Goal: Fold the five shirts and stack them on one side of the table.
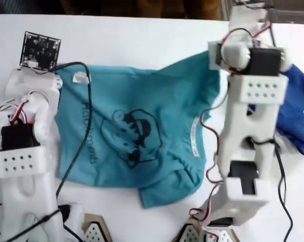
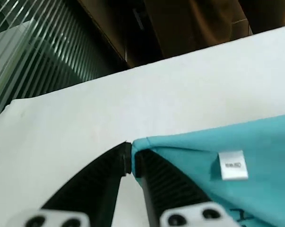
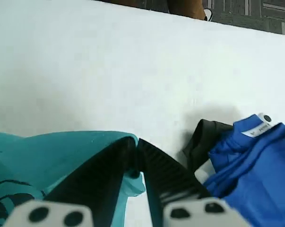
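Left pincer (image 2: 131,161) clamped on teal shirt (image 1: 141,136) far-left corner; right pincer (image 3: 135,153) clamped on its far-right corner. Blue shirt (image 1: 299,113) bunched at counter (image 1: 141,35) right.

We find the table (image 1: 141,35) bright, close to glaring white under soft, even light. The teal shirt (image 1: 141,101) is lit evenly. Shadows are faint, with one soft patch beyond the blue shirt (image 3: 255,161). The room (image 2: 189,28) behind lies dim.

White table (image 1: 141,40) — slatted wall (image 2: 38,56)
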